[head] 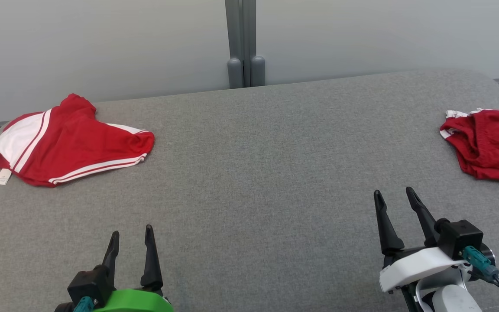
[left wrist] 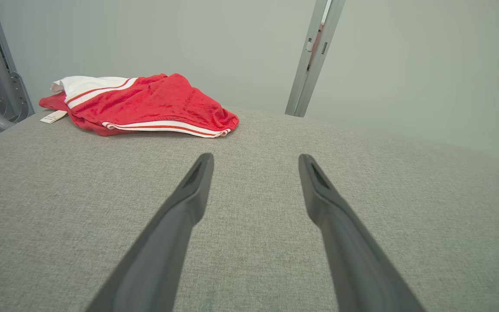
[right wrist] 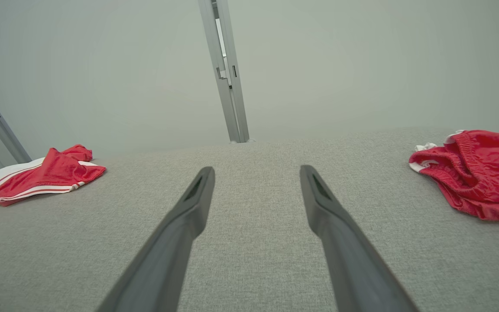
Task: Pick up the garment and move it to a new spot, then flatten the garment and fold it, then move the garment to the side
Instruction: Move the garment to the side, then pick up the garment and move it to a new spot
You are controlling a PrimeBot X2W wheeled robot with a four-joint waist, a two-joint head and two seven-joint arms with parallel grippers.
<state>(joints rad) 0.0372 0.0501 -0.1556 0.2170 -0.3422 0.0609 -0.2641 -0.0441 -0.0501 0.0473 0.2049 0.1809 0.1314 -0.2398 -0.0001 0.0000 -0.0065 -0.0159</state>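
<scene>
L claw [head: 131, 231] & R claw [head: 393, 191] both spread wide, empty, at near edge of grey padded table [head: 249, 173]; garment [head: 80, 143] bunched at far-L corner, darker red cloth [head: 487, 143] far R, both well apart from claws.

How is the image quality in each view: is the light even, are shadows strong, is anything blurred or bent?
Head view: soft, even light, only a thin shadow under the garment. Left wrist view: wide-angle bending makes the grey surface look domed; the left hand near the lens looks slightly soft. Right wrist view: same doming, the darker red cloth cut by the edge.
</scene>
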